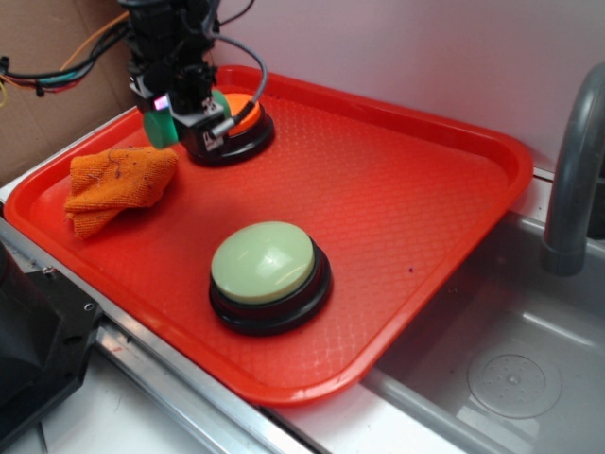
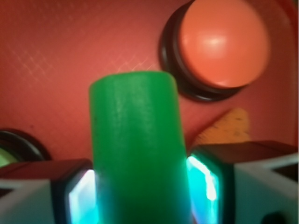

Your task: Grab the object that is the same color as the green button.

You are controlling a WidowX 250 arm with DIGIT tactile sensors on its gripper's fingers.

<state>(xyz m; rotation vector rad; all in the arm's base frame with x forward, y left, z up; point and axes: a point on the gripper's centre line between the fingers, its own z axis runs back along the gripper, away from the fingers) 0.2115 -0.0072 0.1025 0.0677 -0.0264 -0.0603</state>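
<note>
Surface: a red tray (image 1: pixel 406 180) with a fine diamond texture lies on a metal counter, its right corner reaching over a grey sink (image 1: pixel 501 369).
Room: a pale wall runs behind the tray; brown cardboard (image 1: pixel 57 85) stands at the upper left; a grey faucet pipe (image 1: pixel 572 180) rises at the right edge; a black block (image 1: pixel 33 331) sits at the lower left.
Gripper: the gripper (image 2: pixel 142 186) is pinched on the cylinder (image 2: pixel 135 149), one lit pad pressed to each side; in the exterior view it hangs at the tray's far left corner, over the near edge of the orange button (image 1: pixel 241 123).
Cylinder: green and matte, lying level between the pads; in the exterior view only a small green part (image 1: pixel 163 129) shows beside the black fingers.
Green button: the green button (image 1: pixel 265 270), a pale dome on a black base, sits near the tray's front, well apart from the gripper.
Cloth: an orange cloth (image 1: pixel 118 184) lies crumpled at the tray's left, just beside the gripper.
Writing: no readable labels or brands.
Hard to tell: how long the cylinder is; the wrist view is blurred, and one end is cut off by the frame. Only a sliver of the green button shows at that view's left edge. Cables (image 1: pixel 47 76) above the arm run out of frame.
</note>
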